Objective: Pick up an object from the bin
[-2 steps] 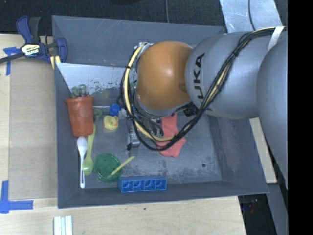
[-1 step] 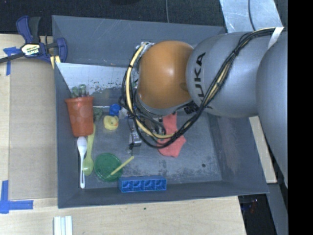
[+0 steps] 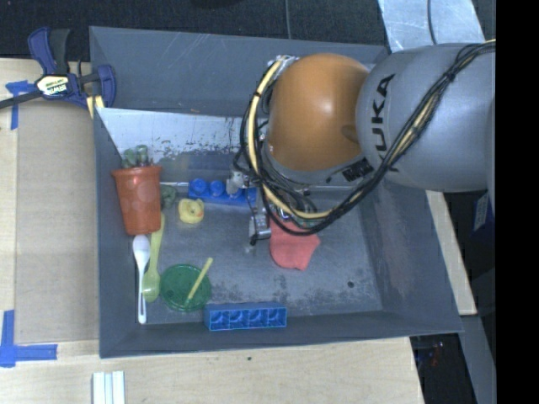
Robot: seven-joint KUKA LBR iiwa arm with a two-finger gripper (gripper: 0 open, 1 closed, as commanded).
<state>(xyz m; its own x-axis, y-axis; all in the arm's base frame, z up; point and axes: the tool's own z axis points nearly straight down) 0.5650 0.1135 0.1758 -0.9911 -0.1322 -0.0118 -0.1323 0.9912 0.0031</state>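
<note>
1. Orange rounded wrist cover, wrapped in black and yellow cables, sat nearest the camera at the end of the grey KUKA arm, high above the pincer.
2. The pincer hung low over the middle of the grey metal bin — whether it was spread or pressed together could not be told, and nothing was seen pinched in it.
3. The red flattish soft-looking lump lay on the bin floor just beside the pincer, on the view's right of it. It was the closest thing to the pincer, though whether the two touched could not be judged.
4. The blue plastic toy pieces lay near the pincer, to the view's left of it and a little toward the far wall.
5. The small yellow rounded toy lay farther left of the pincer, just past the blue pieces.
6. The orange-red plastic cup lay well apart from the pincer, by the left wall.
7. The white plastic spoon and the green round plastic lid — a thin yellow stick across it — lay left of the pincer, toward the near wall.
8. The blue ridged rectangular block lay along the near wall, straight below the pincer in the view.
</note>
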